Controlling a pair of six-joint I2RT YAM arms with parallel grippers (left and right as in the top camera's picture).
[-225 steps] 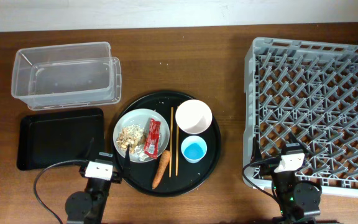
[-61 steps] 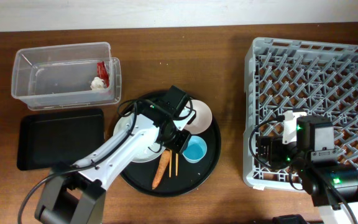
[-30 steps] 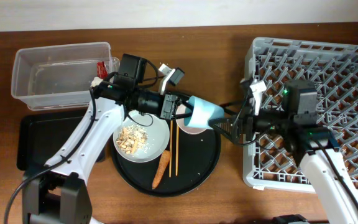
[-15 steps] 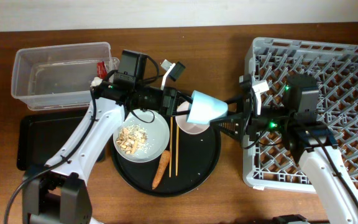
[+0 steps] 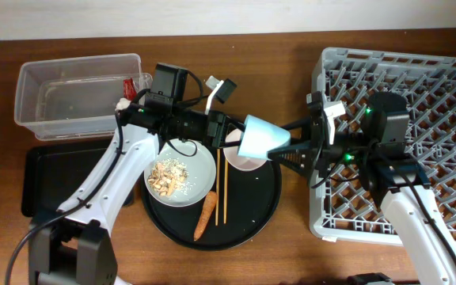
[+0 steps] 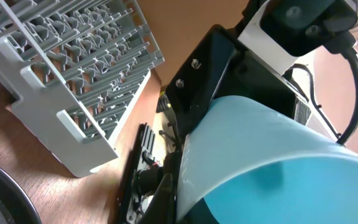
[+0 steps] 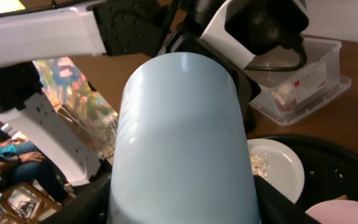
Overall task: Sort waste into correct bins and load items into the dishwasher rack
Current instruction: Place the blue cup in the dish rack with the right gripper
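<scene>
Light-blue cup (image 5: pixel 260 136) held midair over round black tray (image 5: pixel 264 199), at 3 o'clock from left gripper (image 5: pixel 226 136). Cup clasped by right gripper (image 5: pixel 290 146). Left grip is closed on the cup.

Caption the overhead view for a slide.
Left claw and right claw meet at light-blue cup above round tray, beside dishwasher rack.

The cup (image 5: pixel 261 136) hung above the round tray's (image 5: pixel 256 202) rear edge, between the tub (image 5: pixel 77 60) at left and the rack (image 5: pixel 438 83) at right.
</scene>
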